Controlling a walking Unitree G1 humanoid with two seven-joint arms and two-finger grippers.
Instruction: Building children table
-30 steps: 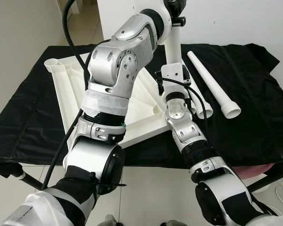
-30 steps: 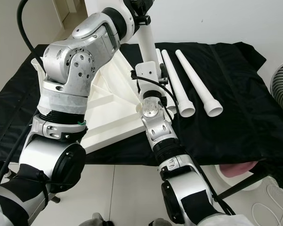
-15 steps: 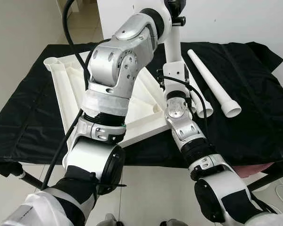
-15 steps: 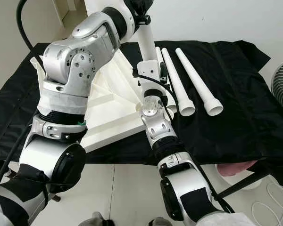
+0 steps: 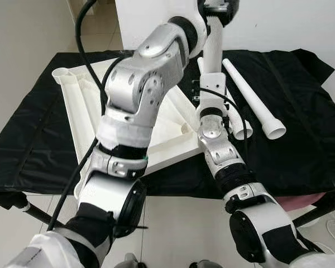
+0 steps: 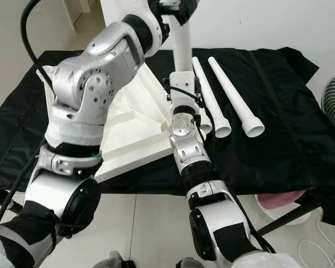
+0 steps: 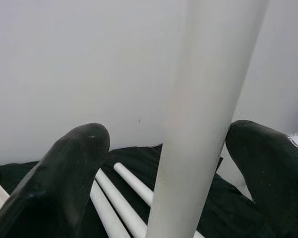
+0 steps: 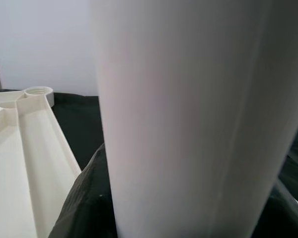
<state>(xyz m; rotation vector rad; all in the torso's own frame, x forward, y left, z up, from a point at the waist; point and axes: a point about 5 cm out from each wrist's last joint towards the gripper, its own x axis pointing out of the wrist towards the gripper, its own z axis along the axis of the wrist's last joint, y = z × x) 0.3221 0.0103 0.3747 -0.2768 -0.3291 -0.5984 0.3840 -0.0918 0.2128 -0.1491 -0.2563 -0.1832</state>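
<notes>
Holding the white leg [image 5: 214, 47] upright over the tabletop's [image 5: 84, 111] corner, both hands, left hand [image 5: 216, 6] loose and right hand [image 6: 181, 84] tight, had moved it right, nearer its hole.

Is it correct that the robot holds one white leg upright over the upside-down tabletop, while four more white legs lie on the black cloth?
Not quite: the right eye view shows three loose legs on the black cloth, not four. The rest holds: one white leg stands upright over the upside-down tabletop, with the left gripper around its upper part and the right gripper lower down.
</notes>
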